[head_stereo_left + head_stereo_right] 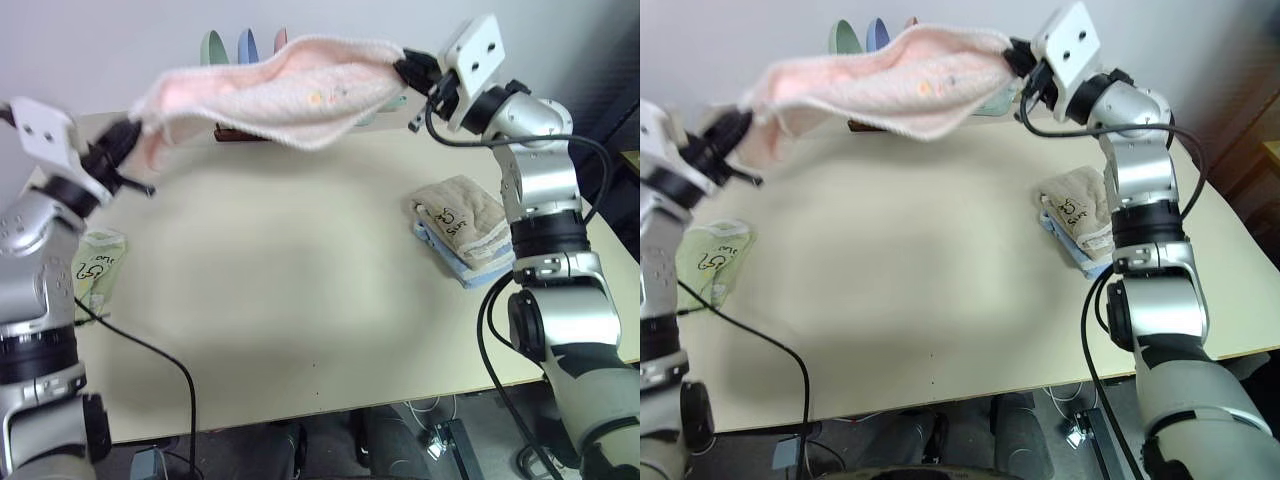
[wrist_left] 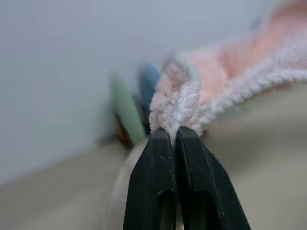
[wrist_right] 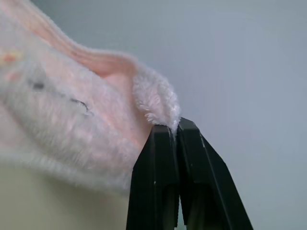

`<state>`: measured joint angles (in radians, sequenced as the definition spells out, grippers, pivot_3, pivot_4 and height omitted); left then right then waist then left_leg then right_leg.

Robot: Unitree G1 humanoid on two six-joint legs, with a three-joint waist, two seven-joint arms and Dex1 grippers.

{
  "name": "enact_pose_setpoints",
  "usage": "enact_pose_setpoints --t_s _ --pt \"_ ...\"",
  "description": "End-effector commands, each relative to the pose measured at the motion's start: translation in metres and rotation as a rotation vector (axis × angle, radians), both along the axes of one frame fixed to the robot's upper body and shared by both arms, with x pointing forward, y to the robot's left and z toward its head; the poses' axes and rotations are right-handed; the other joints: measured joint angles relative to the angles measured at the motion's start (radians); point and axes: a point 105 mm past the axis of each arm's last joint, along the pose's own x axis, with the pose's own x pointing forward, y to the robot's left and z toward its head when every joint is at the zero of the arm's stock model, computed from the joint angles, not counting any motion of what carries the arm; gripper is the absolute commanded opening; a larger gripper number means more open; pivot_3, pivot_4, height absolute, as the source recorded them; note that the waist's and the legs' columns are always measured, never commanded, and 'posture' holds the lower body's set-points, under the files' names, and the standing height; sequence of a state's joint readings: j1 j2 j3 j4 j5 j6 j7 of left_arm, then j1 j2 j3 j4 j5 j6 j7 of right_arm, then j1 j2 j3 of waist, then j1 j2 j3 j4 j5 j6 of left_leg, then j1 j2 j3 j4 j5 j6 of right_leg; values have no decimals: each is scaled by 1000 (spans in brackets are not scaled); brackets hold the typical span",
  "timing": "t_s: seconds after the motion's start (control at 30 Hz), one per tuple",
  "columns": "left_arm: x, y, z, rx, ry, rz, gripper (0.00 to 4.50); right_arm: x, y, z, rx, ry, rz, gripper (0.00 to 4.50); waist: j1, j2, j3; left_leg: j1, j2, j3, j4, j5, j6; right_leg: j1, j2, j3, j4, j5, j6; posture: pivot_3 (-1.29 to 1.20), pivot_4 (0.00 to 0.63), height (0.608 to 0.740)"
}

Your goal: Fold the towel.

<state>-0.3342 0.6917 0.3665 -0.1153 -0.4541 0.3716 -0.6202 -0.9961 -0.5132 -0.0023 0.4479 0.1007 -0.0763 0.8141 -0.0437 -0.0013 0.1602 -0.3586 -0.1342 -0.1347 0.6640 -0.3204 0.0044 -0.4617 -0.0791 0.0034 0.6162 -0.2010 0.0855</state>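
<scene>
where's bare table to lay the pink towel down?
The middle of the table is bare, from the green towel at the robot's left edge to the stack of folded towels on its right. The far edge is crowded by coloured items. The towel hangs stretched above it, left tool and right tool each shut on a corner.

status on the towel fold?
Left claw and right claw each shut on a towel end. Towel slung above table. Nothing underneath.
</scene>
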Motion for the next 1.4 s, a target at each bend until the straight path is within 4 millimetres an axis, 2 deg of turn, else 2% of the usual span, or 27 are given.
enact_pose_setpoints --t_s 0.03,0.17,0.23,0.3,0.4,0.57,0.7,0.83,0.97,1.07,1.2,1.3,1.4 --pt "-23 -18 -8 59 56 -113 0 -22 10 -10 -45 48 100 29 3 0 1 -1 0 0 0 0 0 -1 0 0 0 0 0 0 150 740" --pt "-54 -26 -62 150 265 -183 0 -44 0 -72 -167 291 150 29 9 1 1 -1 0 0 0 0 0 -1 0 0 0 0 0 0 150 740" --pt "-63 -29 -77 156 339 -213 0 -49 -9 -96 -216 376 127 29 27 0 1 0 0 1 1 0 0 1 0 0 0 0 0 0 150 740" --pt "-67 -29 -83 102 400 -230 0 -50 -13 -107 -237 406 111 29 34 0 1 1 0 1 2 0 0 2 0 0 0 0 0 0 150 740" --pt "-71 -31 -83 49 445 -255 914 -47 -13 -110 -219 422 95 0 36 0 1 2 1 2 2 0 0 2 0 0 1 1 -1 0 150 740" --pt "-78 -36 -87 71 479 -254 3323 -49 -4 -107 -214 427 103 0 35 0 1 2 1 2 2 0 0 2 0 0 1 1 -1 0 150 740" --pt "-88 -51 -92 85 489 -290 3323 -48 3 -108 -213 443 104 0 33 0 1 2 1 2 1 0 0 2 0 0 0 1 -1 0 150 740" --pt "-90 -74 -97 157 457 -314 3323 -47 8 -111 -209 455 106 0 37 0 1 2 1 2 2 0 0 3 0 0 0 1 -1 0 150 740" --pt "-78 -77 -103 201 439 -228 3323 -45 7 -116 -212 464 103 0 43 0 1 2 1 2 2 0 0 3 0 0 0 1 -1 0 150 740" --pt "-78 -79 -105 211 451 -211 3323 -45 6 -120 -212 470 104 0 46 0 1 2 1 2 2 0 0 3 0 0 0 1 -1 0 150 740" --pt "-84 -69 -113 234 490 -174 3323 -45 2 -127 -214 482 103 0 48 0 1 2 1 2 2 0 0 2 0 0 0 1 -1 0 150 740" --pt "-86 -48 -123 244 535 -89 3323 -45 0 -130 -217 486 102 0 51 0 1 2 1 2 2 0 0 2 0 0 0 1 -2 0 150 740" --pt "-87 -35 -131 246 567 -42 3323 -44 0 -131 -218 488 105 0 54 0 1 2 1 2 2 0 0 3 1 0 0 1 -2 0 150 740"
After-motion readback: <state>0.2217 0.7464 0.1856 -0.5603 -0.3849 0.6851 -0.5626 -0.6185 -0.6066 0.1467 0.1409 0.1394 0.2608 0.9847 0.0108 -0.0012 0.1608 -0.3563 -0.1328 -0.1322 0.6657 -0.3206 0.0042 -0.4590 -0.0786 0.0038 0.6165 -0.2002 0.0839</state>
